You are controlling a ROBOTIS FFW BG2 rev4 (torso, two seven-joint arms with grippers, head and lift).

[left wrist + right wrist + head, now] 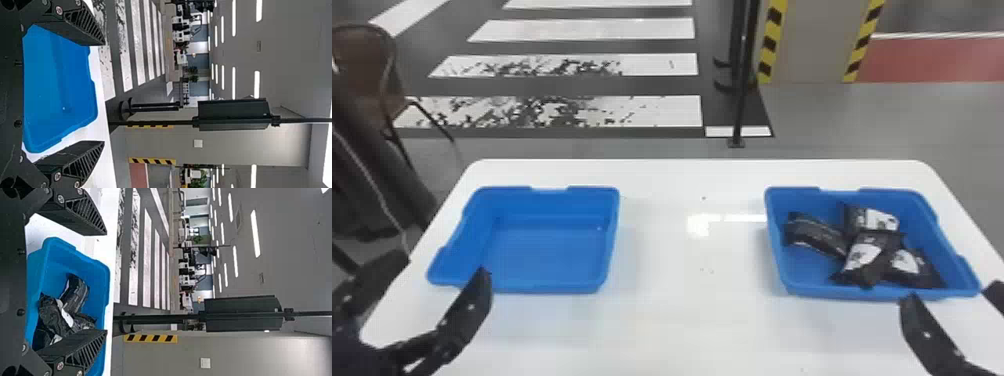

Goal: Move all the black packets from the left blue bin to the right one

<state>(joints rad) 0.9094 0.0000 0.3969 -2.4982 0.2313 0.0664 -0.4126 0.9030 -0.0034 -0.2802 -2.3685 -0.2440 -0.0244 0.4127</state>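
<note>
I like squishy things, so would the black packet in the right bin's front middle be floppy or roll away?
The black packet will probably bend, since its wrapper looks creased. It likely won't roll: it's lumpy, not round, and lies against other packets.

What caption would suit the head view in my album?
Black packets heaped in the right blue plastic bin, its left twin empty on a white table.
</note>
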